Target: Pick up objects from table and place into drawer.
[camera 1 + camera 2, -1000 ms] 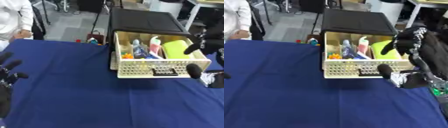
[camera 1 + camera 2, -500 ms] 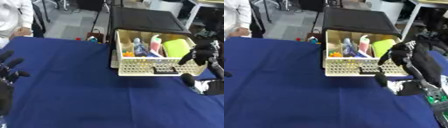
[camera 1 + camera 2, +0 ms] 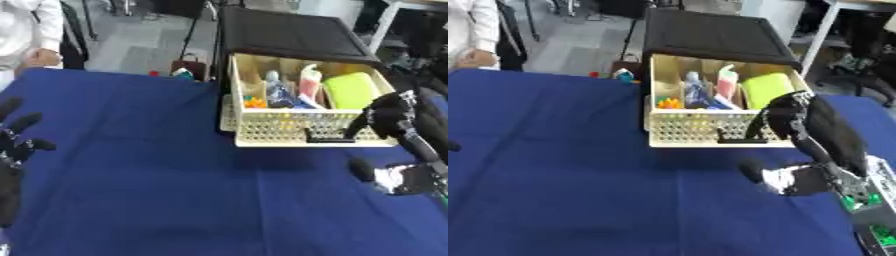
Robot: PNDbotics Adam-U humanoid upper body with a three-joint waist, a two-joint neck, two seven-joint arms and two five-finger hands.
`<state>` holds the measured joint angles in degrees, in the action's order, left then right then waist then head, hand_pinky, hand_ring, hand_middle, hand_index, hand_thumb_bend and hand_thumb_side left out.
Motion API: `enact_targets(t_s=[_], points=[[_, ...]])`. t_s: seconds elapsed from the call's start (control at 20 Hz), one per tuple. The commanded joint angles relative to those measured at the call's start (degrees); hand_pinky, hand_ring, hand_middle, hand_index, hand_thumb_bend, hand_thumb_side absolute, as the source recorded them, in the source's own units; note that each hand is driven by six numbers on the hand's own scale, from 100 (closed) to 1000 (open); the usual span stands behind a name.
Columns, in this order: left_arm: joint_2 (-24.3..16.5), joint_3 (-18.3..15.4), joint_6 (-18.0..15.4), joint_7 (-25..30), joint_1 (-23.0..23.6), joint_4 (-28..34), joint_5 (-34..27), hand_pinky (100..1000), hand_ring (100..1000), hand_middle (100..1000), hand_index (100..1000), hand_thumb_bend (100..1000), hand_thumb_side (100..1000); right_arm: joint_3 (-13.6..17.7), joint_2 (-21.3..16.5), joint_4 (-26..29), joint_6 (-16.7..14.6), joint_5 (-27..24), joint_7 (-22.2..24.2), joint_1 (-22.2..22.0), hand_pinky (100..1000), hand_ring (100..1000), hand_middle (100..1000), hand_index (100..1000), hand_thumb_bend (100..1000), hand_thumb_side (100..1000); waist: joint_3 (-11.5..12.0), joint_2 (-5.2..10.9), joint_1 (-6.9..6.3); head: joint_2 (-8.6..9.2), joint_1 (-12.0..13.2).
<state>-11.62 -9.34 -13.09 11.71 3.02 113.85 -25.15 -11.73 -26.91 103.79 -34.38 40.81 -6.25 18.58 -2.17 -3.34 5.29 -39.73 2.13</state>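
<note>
Presently noted: drawer point(image 3: 306, 131) standing pulled out at about 1 o'clock on the blue table point(image 3: 175, 190), cream-coloured, with a perforated front wall and a dark handle at the middle of that wall; black cabinet top point(image 3: 289, 32) directly behind it at 12 o'clock. Contents sorted into compartments: lime-green block point(image 3: 350, 90) in the right-hand section; pink-and-white tube point(image 3: 309, 82) upright just left of it; clear bottle with blue point(image 3: 276, 92) in the middle section; small orange piece point(image 3: 255, 103) at the front left corner. Small red and teal items point(image 3: 620, 75) lying on the floor beyond the far table edge, at 11 o'clock from the drawer, too small to identify.

Right hand point(image 3: 785, 115) positioned at 3 o'clock, against the drawer's front right corner, dark fingers curled downward; nothing visible between them, so recorded as open and empty; contact with the drawer wall cannot be confirmed. Forearm running down toward 5 o'clock.

Left hand point(image 3: 16, 145) resting at 9 o'clock near the table's left edge, fingers spread and straight, released, holding nothing.
</note>
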Motion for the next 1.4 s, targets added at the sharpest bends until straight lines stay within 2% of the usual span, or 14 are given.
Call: enact_targets(t_s=[0.05, 0.2, 0.35, 0.4, 0.7, 1.4], points=[[-0.58, 0.09, 0.35, 0.06, -0.43, 0.75, 0.17, 544, 805, 853, 822, 113, 1000, 0.94, -0.1, 0.14, 0.39, -1.04, 1.19, 0.34, 154, 100, 155, 482, 468, 1000, 0.13, 0.48, -0.41, -0.14, -0.55], [-0.28, 0.12, 0.45, 0.17, -0.53, 0.75, 0.27, 543, 805, 853, 822, 112, 1000, 1.19, 0.86, -0.25, 1.25, -2.03, 2.61, -0.37, 155, 100, 154, 480, 467, 1000, 0.34, 0.26, -0.61, 0.01, -1.02], [-0.06, 0.15, 0.73, 0.2, -0.76, 0.75, 0.34, 544, 805, 854, 822, 113, 1000, 1.47, 1.4, -0.41, 1.99, -3.14, 4.22, -0.76, 157, 100, 158, 486, 419, 1000, 0.52, 0.09, -0.69, 0.01, -1.25], [0.0, 0.15, 0.82, 0.19, -0.83, 0.75, 0.36, 544, 805, 854, 822, 112, 1000, 1.56, 1.49, -0.49, 2.23, -3.52, 4.65, -0.84, 159, 100, 160, 491, 324, 1000, 0.58, 0.05, -0.7, 0.01, -1.27], [0.45, 0.17, 1.2, 0.23, -1.2, 0.75, 0.37, 544, 805, 854, 822, 113, 1000, 1.88, 2.34, -2.32, 3.12, -6.92, 8.3, -0.93, 172, 100, 170, 504, 113, 1000, 1.16, -0.24, -1.0, 0.1, -1.66], [1.05, 0.44, 1.9, 0.55, -1.56, 0.75, 0.21, 544, 805, 855, 823, 112, 1000, 1.88, 3.54, -4.57, 3.17, -9.96, 14.64, -0.75, 174, 100, 180, 526, 103, 1000, 1.71, -0.56, -1.32, 0.0, -2.63]])
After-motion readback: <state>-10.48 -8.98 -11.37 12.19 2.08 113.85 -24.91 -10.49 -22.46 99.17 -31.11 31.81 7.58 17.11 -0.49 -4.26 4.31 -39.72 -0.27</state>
